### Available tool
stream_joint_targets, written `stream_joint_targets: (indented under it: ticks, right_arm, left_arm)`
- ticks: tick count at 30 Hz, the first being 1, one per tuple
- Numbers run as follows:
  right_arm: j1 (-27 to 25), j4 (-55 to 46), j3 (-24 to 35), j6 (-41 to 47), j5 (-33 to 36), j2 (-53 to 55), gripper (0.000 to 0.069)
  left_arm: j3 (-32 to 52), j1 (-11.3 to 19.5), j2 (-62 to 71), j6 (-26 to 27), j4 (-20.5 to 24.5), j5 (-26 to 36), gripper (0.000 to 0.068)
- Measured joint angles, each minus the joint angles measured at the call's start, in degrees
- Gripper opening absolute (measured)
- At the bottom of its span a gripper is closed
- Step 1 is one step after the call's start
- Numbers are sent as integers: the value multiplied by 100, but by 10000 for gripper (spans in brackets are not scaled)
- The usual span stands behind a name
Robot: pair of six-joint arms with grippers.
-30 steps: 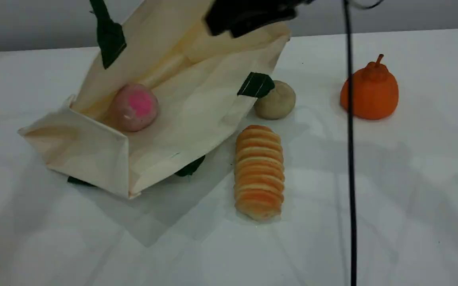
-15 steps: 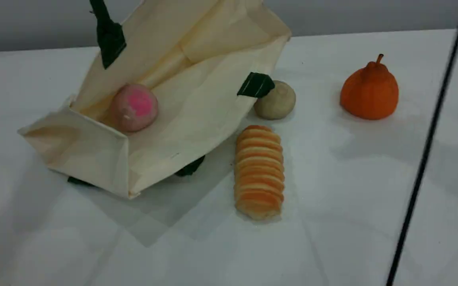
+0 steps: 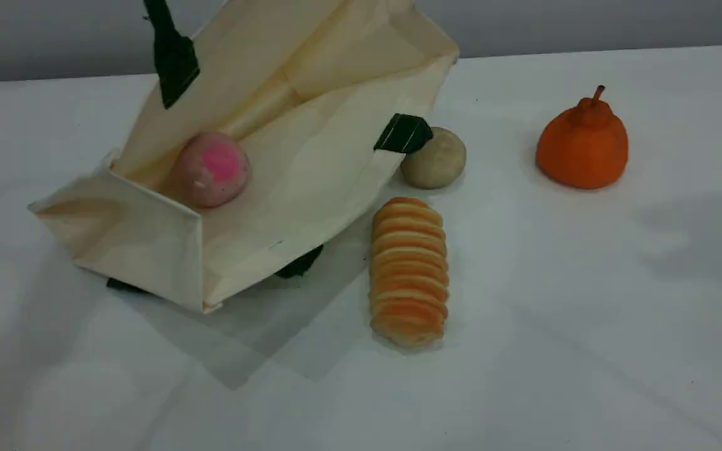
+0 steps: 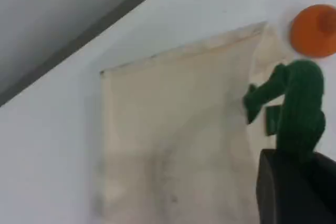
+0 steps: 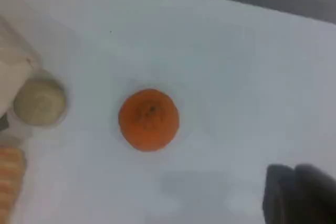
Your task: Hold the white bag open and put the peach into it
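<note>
the big cream-white cloth bag (image 3: 311, 181) hangs tipped above the white table (image 3: 586, 313), its opening gaping up toward the scene camera. and there's the fruit: the round pale-pink peach (image 3: 210, 169), bright pink patch showing, sits inside the bag on the inner cloth, toward its left end.

up top, the thick green rope handle (image 3: 173, 59) is pulled taut out of frame. in the left wrist view that green rope handle (image 4: 296, 108) runs straight into the dark left gripper (image 4: 294, 182), which is clamped on it, lifting that side of the bag.

the right gripper (image 5: 299, 195) hangs over bare table, fingers pressed together, with the orange pear-shaped fruit (image 5: 149, 119) below and to its left.

a beige round bun (image 3: 434, 158) sits just beside the bag's right edge. a ridged golden bread loaf (image 3: 408, 280) lies in front of it. the orange fruit stands well apart on the right.
</note>
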Motion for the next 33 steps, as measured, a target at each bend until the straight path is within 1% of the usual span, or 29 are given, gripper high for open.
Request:
stream_joint_targets:
  ticks: [3, 5, 7, 12, 17, 21, 25, 29, 33]
  right_arm:
    - [0, -16, 5, -11, 177, -15, 11]
    - [0, -23, 5, -17, 177, -6, 11]
    - [0, -23, 5, -49, 138, -6, 11]
    - [0, -23, 5, -62, 83, -3, 11]
    - [0, -23, 5, -62, 76, -3, 13]
    - [0, -6, 5, -62, 64, -3, 15]
    - [0, 25, 5, -62, 51, -3, 18]
    - [0, 25, 5, -62, 51, -3, 18]
    - [0, 25, 5, -62, 47, -3, 18]
  left_arm:
    - [0, 0, 0, 5, -269, 0, 95]
    - [0, 0, 0, 5, -474, 0, 95]
    - [0, 0, 0, 5, -576, 0, 95]
    - [0, 0, 0, 5, -605, 0, 95]
    - [0, 0, 0, 5, -999, 0, 95]
    - [0, 0, 0, -15, -1040, 0, 95]
    - [0, 0, 0, -201, -1127, 0, 95]
    - [0, 0, 0, -201, -1288, 0, 94]
    - [0, 0, 0, -206, -1302, 0, 94]
